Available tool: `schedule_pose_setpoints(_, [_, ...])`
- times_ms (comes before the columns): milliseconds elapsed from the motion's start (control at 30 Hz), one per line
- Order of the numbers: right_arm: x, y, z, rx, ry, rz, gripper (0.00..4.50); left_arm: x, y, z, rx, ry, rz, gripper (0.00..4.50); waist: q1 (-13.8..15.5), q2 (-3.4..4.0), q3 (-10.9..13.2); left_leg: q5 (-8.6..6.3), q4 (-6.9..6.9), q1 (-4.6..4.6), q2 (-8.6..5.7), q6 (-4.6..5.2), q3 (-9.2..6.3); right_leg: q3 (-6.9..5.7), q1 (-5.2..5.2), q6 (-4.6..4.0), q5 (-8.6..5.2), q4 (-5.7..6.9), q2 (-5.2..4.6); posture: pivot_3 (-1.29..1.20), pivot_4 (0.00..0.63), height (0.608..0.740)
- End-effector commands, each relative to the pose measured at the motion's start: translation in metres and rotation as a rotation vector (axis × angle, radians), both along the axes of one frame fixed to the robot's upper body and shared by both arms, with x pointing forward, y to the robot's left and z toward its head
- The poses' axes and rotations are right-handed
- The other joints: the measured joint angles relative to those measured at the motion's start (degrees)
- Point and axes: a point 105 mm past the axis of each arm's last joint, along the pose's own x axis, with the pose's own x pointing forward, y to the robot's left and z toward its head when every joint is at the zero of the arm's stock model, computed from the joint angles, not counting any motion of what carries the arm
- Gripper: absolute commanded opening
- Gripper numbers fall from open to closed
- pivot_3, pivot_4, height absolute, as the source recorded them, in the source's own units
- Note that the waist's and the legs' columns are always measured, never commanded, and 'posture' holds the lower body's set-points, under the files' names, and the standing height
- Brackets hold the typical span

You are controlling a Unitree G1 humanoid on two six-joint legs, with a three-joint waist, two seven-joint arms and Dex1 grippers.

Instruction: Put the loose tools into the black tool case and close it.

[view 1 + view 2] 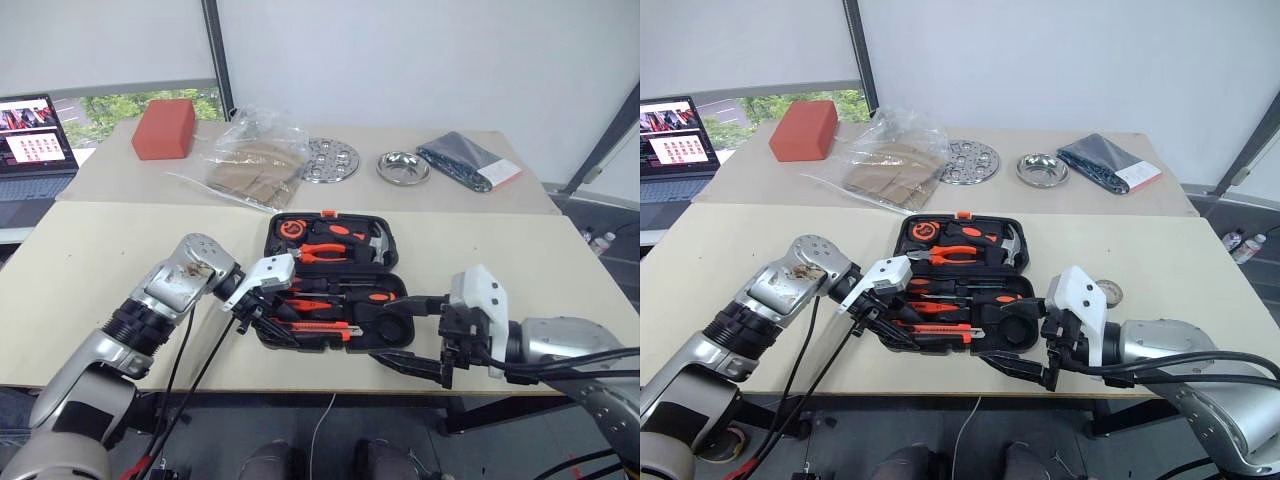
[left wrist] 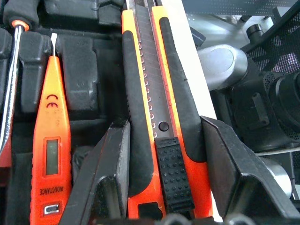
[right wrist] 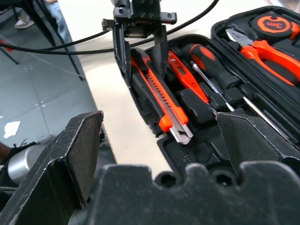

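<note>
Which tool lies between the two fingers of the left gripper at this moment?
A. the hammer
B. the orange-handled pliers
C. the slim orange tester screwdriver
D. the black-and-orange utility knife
D. In the left wrist view the left gripper has one black finger on each side of the utility knife, which lies at the near edge of the open tool case; the tester screwdriver lies beside it, outside the fingers.

Tool case [image 1: 385, 240]: lay open on the near table.
Utility knife [image 2: 161, 117]: in the case's front row, between the left gripper's [image 3: 140, 49] fingers.
Tester screwdriver [image 2: 50, 140]: just beside the knife.
Bowl [image 1: 403, 167]: behind the case, on the far table.
</note>
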Motion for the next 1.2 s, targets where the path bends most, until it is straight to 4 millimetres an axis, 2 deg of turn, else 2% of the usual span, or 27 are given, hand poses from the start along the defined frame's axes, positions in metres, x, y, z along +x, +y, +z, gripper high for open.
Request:
schedule_pose_setpoints(33, [-0.001,0.0,0.011,0.013,-0.055,-0.009,4.5,0.005,-0.008,0.009,-0.024,-0.041,-0.021,3.07,0.2,0.0,0.0,-0.01,0.03,-0.01,0.0,0.03,-0.01,0.0,0.0,0.0,0.0,-0.01,0.0,0.0,0.15,0.734])
schedule_pose_setpoints(167, [0.0,0.001,0.011,0.017,-0.056,-0.013,4.5,0.015,-0.011,0.013,-0.052,-0.083,0.007,4.47,0.4,0.0,0.0,-0.03,0.05,-0.03,-0.03,0.08,-0.01,0.0,0.0,0.0,0.01,-0.02,-0.05,0.0,0.15,0.734])
schedule_pose_setpoints(333, [-0.001,0.001,0.01,0.021,-0.05,-0.016,4.5,0.012,-0.008,0.031,-0.134,-0.085,-0.008,4.47,0.5,0.0,0.0,-0.03,0.1,-0.06,-0.03,0.1,-0.03,0.01,-0.01,0.01,0.02,-0.01,-0.09,0.0,0.15,0.734])
schedule_pose_setpoints(433, [-0.001,0.0,0.009,0.019,-0.047,-0.018,4.5,0.007,0.001,0.024,-0.107,-0.082,-0.025,3.74,0.4,0.0,0.0,-0.03,0.09,-0.05,-0.02,0.11,-0.04,0.0,-0.01,0.01,0.02,-0.01,-0.08,0.0,0.15,0.734])
schedule_pose_setpoints(533, [0.0,0.0,0.009,0.019,-0.047,-0.017,4.5,0.007,0.003,0.016,-0.075,-0.097,-0.036,2.51,0.4,0.0,0.0,-0.03,0.09,-0.05,-0.03,0.11,-0.04,-0.02,-0.01,0.01,0.02,-0.01,-0.08,0.0,0.15,0.734])
schedule_pose_setpoints(567, [0.001,0.0,0.01,0.019,-0.047,-0.016,4.5,0.006,0.003,0.013,-0.064,-0.101,-0.043,2.24,0.5,0.0,0.0,-0.03,0.09,-0.05,-0.03,0.11,-0.04,-0.02,-0.01,0.01,0.02,-0.01,-0.08,0.0,0.15,0.734])
schedule_pose_setpoints(733, [0.003,0.0,0.01,0.016,-0.048,-0.014,4.5,0.003,-0.002,0.008,-0.05,-0.097,-0.072,0.24,0.6,0.0,0.0,-0.03,0.12,-0.07,-0.07,0.12,-0.04,-0.02,0.0,0.02,0.03,-0.02,-0.09,0.0,0.15,0.734])
schedule_pose_setpoints(767, [0.003,0.0,0.009,0.015,-0.047,-0.013,4.5,0.002,-0.001,0.001,-0.015,-0.108,-0.088,0.06,0.6,0.0,0.0,-0.04,0.12,-0.07,-0.07,0.12,-0.04,-0.01,0.0,0.02,0.03,-0.02,-0.09,0.0,0.15,0.734])
schedule_pose_setpoints(867, [0.004,0.001,0.009,0.015,-0.046,-0.013,4.5,0.002,0.003,-0.023,0.1,-0.167,-0.126,0.06,0.5,0.02,0.0,-0.04,0.11,-0.05,-0.06,0.12,-0.04,-0.01,0.0,0.02,0.03,-0.02,-0.08,0.0,0.15,0.734])
schedule_pose_setpoints(967, [0.004,0.002,0.008,0.019,-0.044,-0.014,4.5,0.001,0.005,-0.036,0.143,-0.207,-0.164,0.06,0.5,0.07,0.0,-0.06,0.1,0.15,-0.05,0.16,-0.04,-0.02,0.21,0.01,0.03,-0.06,-0.09,0.0,0.15,0.734])
schedule_pose_setpoints(1100, [0.004,0.001,0.007,0.023,-0.04,-0.022,4.5,0.004,0.004,-0.036,0.131,-0.218,-0.154,0.06,0.5,0.16,-0.1,-0.14,0.1,0.33,0.01,0.25,-0.1,0.02,0.44,0.02,0.03,-0.11,-0.41,0.0,0.15,0.734])
schedule_pose_setpoints(1200, [0.003,-0.003,0.006,0.014,-0.036,-0.041,4.5,0.005,0.004,-0.024,0.075,-0.205,-0.129,0.06,0.5,0.16,-0.1,-0.17,0.1,0.32,-0.02,0.29,-0.13,0.02,0.46,0.03,0.02,-0.1,-0.52,0.0,0.15,0.734])
